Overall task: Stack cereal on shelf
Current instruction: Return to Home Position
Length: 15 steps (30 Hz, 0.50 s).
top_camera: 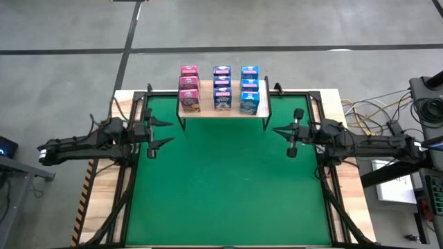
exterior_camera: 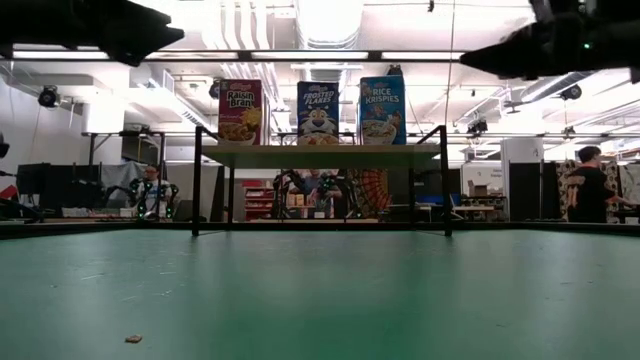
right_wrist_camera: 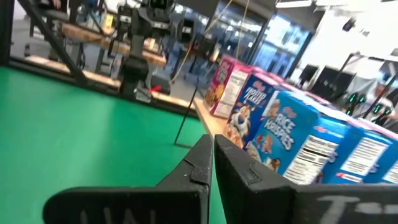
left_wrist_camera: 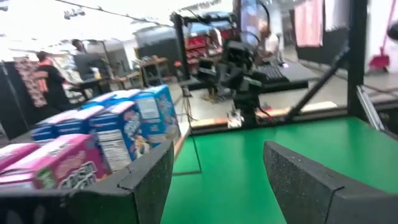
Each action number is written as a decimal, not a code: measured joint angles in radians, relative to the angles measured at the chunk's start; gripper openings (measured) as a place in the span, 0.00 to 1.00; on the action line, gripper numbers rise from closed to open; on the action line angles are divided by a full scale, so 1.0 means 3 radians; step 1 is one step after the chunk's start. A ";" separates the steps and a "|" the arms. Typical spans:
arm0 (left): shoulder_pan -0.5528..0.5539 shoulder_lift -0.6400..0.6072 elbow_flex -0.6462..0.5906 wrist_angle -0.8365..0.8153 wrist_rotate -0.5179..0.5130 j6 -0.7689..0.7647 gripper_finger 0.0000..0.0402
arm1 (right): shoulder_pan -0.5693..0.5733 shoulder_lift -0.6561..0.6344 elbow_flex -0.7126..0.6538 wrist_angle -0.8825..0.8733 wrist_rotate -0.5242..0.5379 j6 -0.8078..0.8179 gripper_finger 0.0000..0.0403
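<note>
**Stacking task, closing stage.** The nine small printed cereal boxes (top_camera: 221, 97) all stand on the low light-wood plank shelf (top_camera: 207, 109), which rests on thin black metal legs at the far edge of the green mat (top_camera: 221, 187). They form three rows of three running front to back: pink boxes (top_camera: 190, 88) on the left, dark blue boxes (top_camera: 221, 79) in the middle, light blue boxes (top_camera: 250, 88) on the right. In the low view the three front faces are upright and side by side, with narrow gaps between them. With every box on the shelf, none appears left to place.

The left gripper (top_camera: 166, 133) hangs above the mat's left side, its fingers spread and empty. The right gripper (top_camera: 278, 130) hangs above the mat's right side, its fingers pressed together on nothing. Both are well apart from the shelf. Judged from this layout the placing is done — only the arms' settling at rest seems to remain.
</note>
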 joint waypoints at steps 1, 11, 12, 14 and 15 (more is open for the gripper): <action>0.0000 -0.0078 -0.0032 0.0004 -0.0020 -0.0016 0.57 | 0.0000 -0.0100 -0.0058 0.0013 0.0000 -0.0010 0.02; 0.0000 -0.0781 -0.0205 -0.0261 -0.0117 -0.0165 0.57 | -0.0003 -0.1041 -0.0501 -0.0084 0.0001 -0.0061 0.02; 0.0000 -0.0842 -0.0218 -0.0304 -0.0119 -0.0195 0.57 | -0.0003 -0.1133 -0.0535 -0.0105 0.0002 -0.0058 0.02; -0.0001 -0.0971 -0.0260 -0.0348 -0.0116 -0.0256 0.57 | 0.0001 -0.1315 -0.0602 -0.0137 0.0000 -0.0026 0.02; 0.0000 -0.1034 -0.0290 -0.0347 -0.0108 -0.0283 0.57 | 0.0000 -0.1400 -0.0641 -0.0162 0.0000 -0.0023 0.02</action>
